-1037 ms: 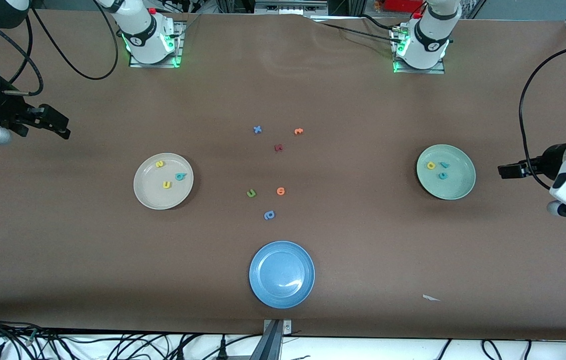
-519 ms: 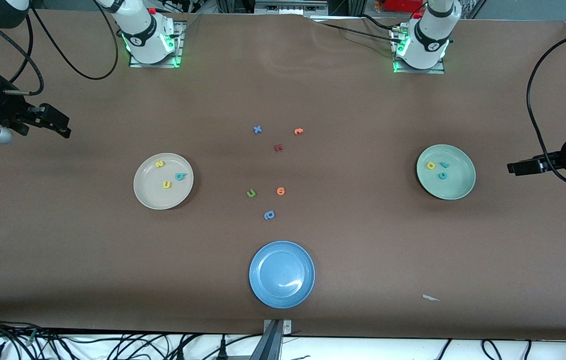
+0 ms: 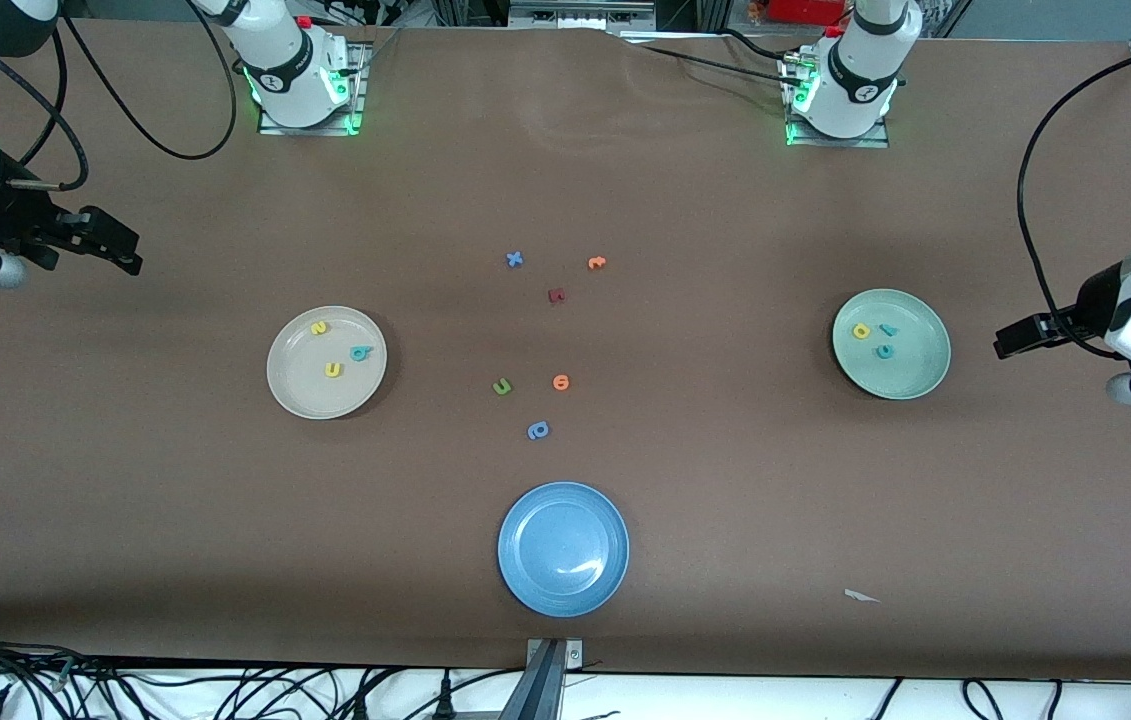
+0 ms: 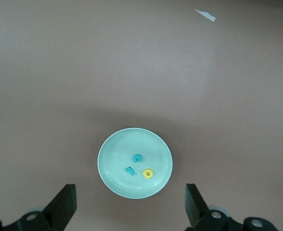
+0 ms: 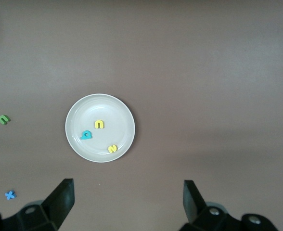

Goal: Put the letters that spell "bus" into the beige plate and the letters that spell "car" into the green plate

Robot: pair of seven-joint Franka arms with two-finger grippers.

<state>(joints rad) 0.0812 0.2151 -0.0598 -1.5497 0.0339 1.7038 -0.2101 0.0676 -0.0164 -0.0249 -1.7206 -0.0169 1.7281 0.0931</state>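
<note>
The beige plate (image 3: 300,395) holds a yellow "s" (image 3: 319,328), a yellow "u" (image 3: 333,370) and a teal "b" (image 3: 360,352). In the green plate (image 3: 910,375) lie a yellow "a" (image 3: 861,331), a teal "r" (image 3: 888,329) and a teal "c" (image 3: 884,351). My left gripper (image 3: 1003,342) hangs open and empty over bare table beside the green plate (image 4: 115,163), at the left arm's end. My right gripper (image 3: 130,252) is open and empty, high over bare table beside the beige plate (image 5: 115,113), at the right arm's end.
An empty blue plate (image 3: 563,549) sits near the front edge. Loose letters lie mid-table: a blue "x" (image 3: 515,259), an orange one (image 3: 596,263), a dark red one (image 3: 556,295), a green "u" (image 3: 502,386), another orange one (image 3: 561,382), a blue one (image 3: 538,430). A white scrap (image 3: 861,596) lies near the front.
The left arm's hand swung out toward the table end and came back, its wrist now higher. The right arm and all letters stayed put.
</note>
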